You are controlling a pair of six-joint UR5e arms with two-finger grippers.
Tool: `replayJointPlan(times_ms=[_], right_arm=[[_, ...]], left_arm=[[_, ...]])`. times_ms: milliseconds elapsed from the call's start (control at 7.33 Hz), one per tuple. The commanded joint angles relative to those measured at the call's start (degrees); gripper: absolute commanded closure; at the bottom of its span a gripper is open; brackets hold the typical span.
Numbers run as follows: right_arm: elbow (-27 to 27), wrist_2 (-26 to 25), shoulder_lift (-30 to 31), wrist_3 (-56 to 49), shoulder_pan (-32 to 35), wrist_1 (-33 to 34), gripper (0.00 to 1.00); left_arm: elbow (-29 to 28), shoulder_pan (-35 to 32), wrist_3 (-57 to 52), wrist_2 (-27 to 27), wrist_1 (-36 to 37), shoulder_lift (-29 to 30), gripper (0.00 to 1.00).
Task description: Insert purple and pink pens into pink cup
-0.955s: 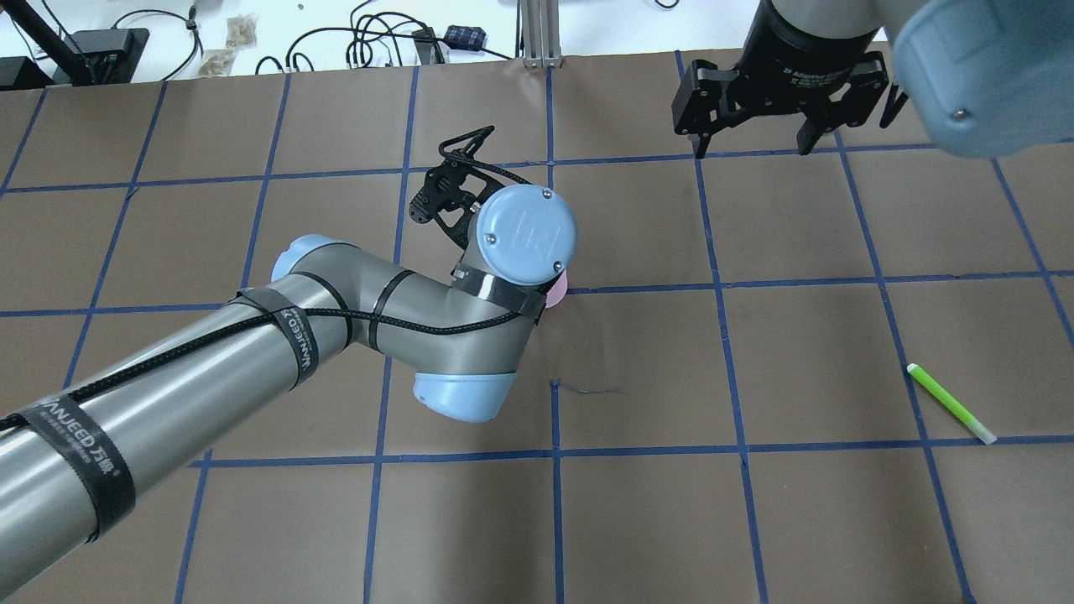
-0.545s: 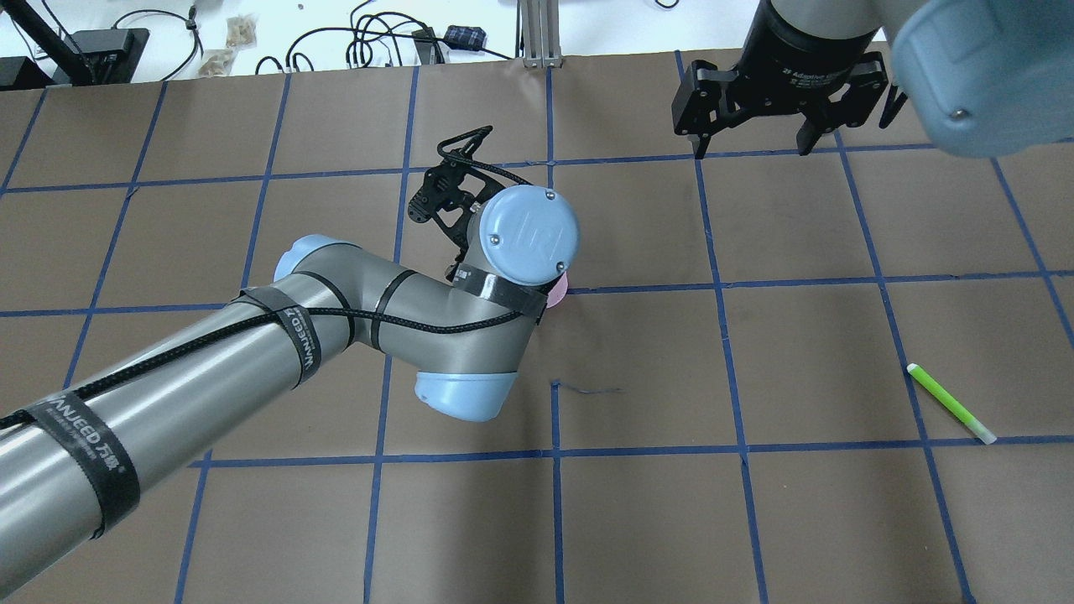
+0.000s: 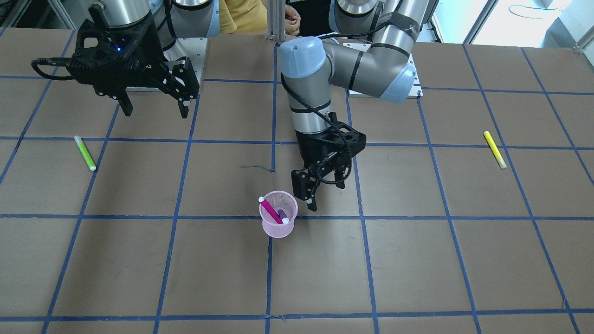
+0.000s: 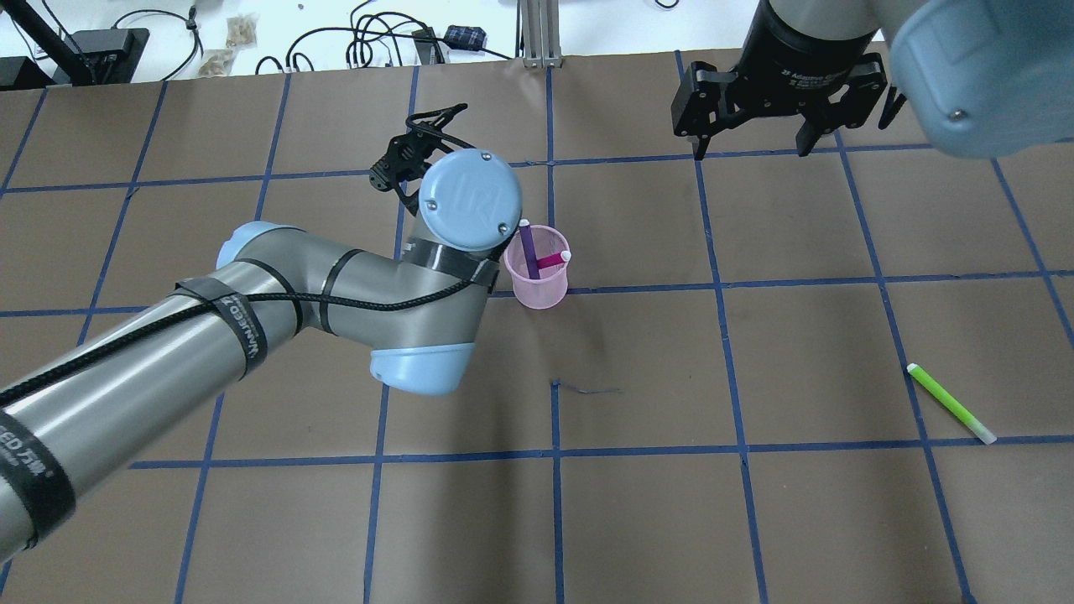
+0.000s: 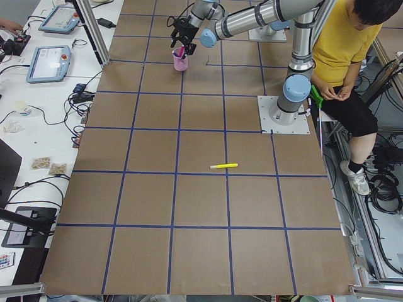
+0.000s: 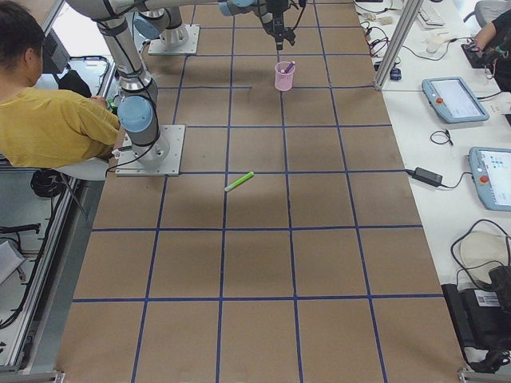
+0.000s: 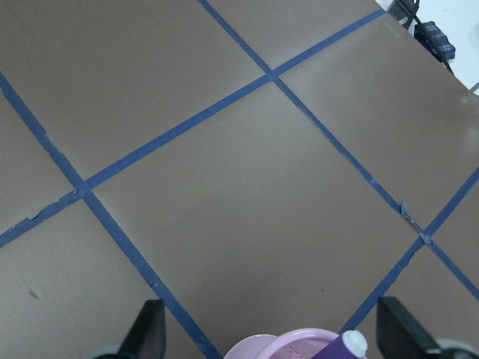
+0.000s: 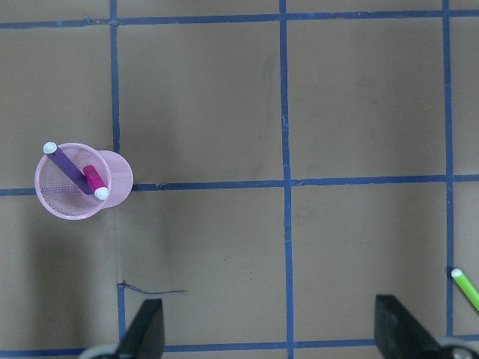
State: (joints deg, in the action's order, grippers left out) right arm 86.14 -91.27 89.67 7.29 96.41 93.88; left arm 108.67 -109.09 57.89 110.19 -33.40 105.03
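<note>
The pink mesh cup [image 4: 537, 285] stands upright near the table's middle. The purple pen [image 4: 529, 250] and the pink pen [image 4: 552, 261] both stand tilted inside it. They also show in the front view as cup [image 3: 277, 227], pink pen [image 3: 271, 209] and purple pen [image 3: 281, 214]. My left gripper [image 3: 325, 190] is open and empty, just beside the cup and above the table. In the left wrist view the cup's rim [image 7: 262, 346] and the purple pen's tip [image 7: 349, 344] sit at the bottom edge. My right gripper [image 4: 753, 144] is open and empty, far off at the back right.
A green pen [image 4: 951, 403] lies on the table at the right. A yellow pen [image 3: 494, 149] lies on the robot's left side. A person in a yellow shirt [image 5: 340, 44] sits by the robot's base. Cables and devices lie beyond the table's far edge.
My left arm has moved left and away from over the cup. The cup, hidden under the wrist before, now shows with both pens in it. The right arm has not moved.
</note>
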Motion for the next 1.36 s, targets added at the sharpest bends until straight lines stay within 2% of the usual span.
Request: replayJointPlan(times_ms=[0,136,273,409,545,682,818,1091,1227], right_arm=[[0.43,0.04,0.07,0.00,0.00,0.07,0.00],[0.43,0.04,0.07,0.00,-0.09,0.07,0.00],[0.43,-0.05,0.07,0.00,0.00,0.07,0.00],[0.43,-0.05,0.07,0.00,-0.09,0.07,0.00],[0.43,-0.05,0.07,0.00,-0.09,0.07,0.00],[0.43,-0.05,-0.02,0.00,-0.09,0.07,0.00],[0.43,-0.05,-0.02,0.00,-0.09,0.07,0.00],[0.43,-0.05,0.07,-0.09,-0.09,0.07,0.00],[0.43,-0.05,-0.02,-0.09,0.00,0.07,0.00]], left_arm=[[-0.65,9.99,-15.97,-9.25,-11.10,-5.16,0.00],[-0.92,13.34,-24.41,-13.03,-16.64,-7.80,0.00],[-2.57,16.77,-34.06,-14.20,-22.87,-9.82,0.00],[-5.64,20.28,-45.03,-15.69,-31.29,-11.67,0.00],[-9.58,24.75,-54.54,-20.84,-42.07,-13.17,0.00],[-13.28,26.89,-58.20,-21.85,-49.93,-14.84,0.00],[-16.88,26.30,-60.42,-21.42,-54.96,-15.98,0.00],[-20.07,19.91,-63.24,-21.15,-55.46,-16.26,0.00],[-20.08,18.57,-63.08,-17.85,-54.85,-16.09,0.00]])
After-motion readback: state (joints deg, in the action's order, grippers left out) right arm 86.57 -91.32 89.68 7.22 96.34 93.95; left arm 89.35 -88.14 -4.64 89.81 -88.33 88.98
